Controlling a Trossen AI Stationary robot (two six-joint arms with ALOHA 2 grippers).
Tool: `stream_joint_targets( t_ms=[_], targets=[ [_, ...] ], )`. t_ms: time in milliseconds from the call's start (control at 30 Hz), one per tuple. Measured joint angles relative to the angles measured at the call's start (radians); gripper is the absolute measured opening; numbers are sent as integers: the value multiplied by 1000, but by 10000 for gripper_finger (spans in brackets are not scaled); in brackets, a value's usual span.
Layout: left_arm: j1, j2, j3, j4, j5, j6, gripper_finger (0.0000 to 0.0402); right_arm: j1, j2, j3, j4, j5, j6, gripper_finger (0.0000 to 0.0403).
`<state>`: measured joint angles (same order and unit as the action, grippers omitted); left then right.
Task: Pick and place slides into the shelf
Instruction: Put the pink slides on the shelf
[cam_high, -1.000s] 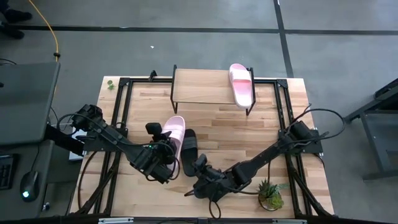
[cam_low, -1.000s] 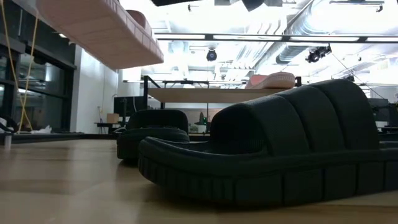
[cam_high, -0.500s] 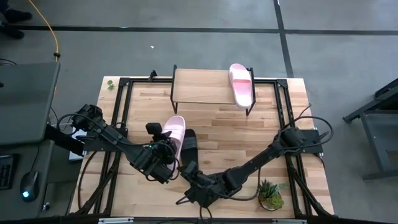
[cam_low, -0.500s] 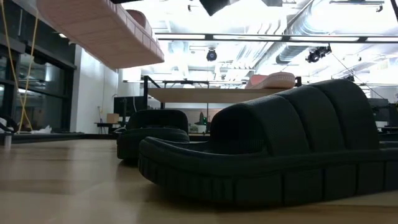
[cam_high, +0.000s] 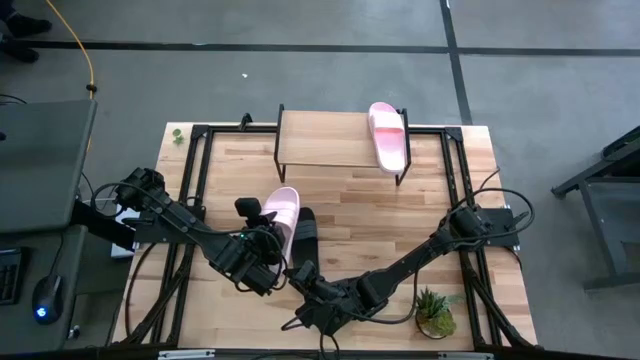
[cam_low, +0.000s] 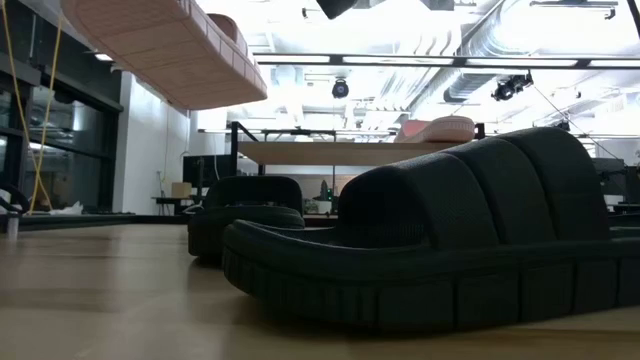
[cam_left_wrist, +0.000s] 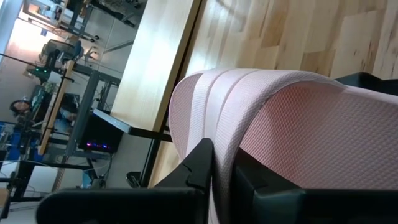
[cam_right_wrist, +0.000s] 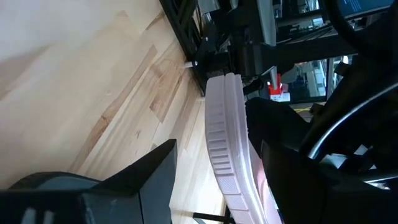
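My left gripper (cam_high: 268, 232) is shut on a light pink slide (cam_high: 283, 208) and holds it above the middle of the table; its ribbed sole (cam_low: 160, 45) shows overhead in the low view. A second pink slide (cam_high: 388, 135) lies flat on the right end of the shelf (cam_high: 325, 140). One black slide (cam_high: 303, 232) rests on its sole just right of the held one. The low view shows two black slides, one near (cam_low: 430, 250) and one farther (cam_low: 245, 215). My right gripper (cam_high: 300, 283) is open, raised well above the table near the table's near edge, pointing toward the lifted pink slide (cam_right_wrist: 221, 143). My left gripper pinches the pink slide by the edge of its wide strap (cam_left_wrist: 221, 155), between its two fingers (cam_left_wrist: 199, 168). The slide is lifted clear of the table, toe pointing toward the shelf, its sole roughly level.
A small potted plant (cam_high: 435, 312) stands near the table's near right corner. Black frame rails (cam_high: 195, 180) run along the table's left and right sides. Bare wood lies between the shelf and the slides, and the shelf top's left part is bare.
My right gripper has moved toward the table's left and near edge, passing in front of the black slide, and stopped there. The left gripper has kept the pink slide aloft in about the same place.
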<state>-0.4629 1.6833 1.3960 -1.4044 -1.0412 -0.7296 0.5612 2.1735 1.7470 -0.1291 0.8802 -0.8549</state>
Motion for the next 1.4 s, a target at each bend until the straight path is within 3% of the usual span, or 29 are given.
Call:
stream_joint_targets(
  t_ms=[200,400,667,1400],
  targets=[
    [0,0,0,2,0,0,4,-17,0,0,9,-52,26,226],
    [0,0,0,21,0,6,22,-29,0,0,8,-54,35,226],
    [-1,0,0,134,9,132,7,-37,0,0,6,-60,35,226],
    [-2,1,0,132,21,120,27,-44,14,-3,-3,-61,35,226]
  ],
)
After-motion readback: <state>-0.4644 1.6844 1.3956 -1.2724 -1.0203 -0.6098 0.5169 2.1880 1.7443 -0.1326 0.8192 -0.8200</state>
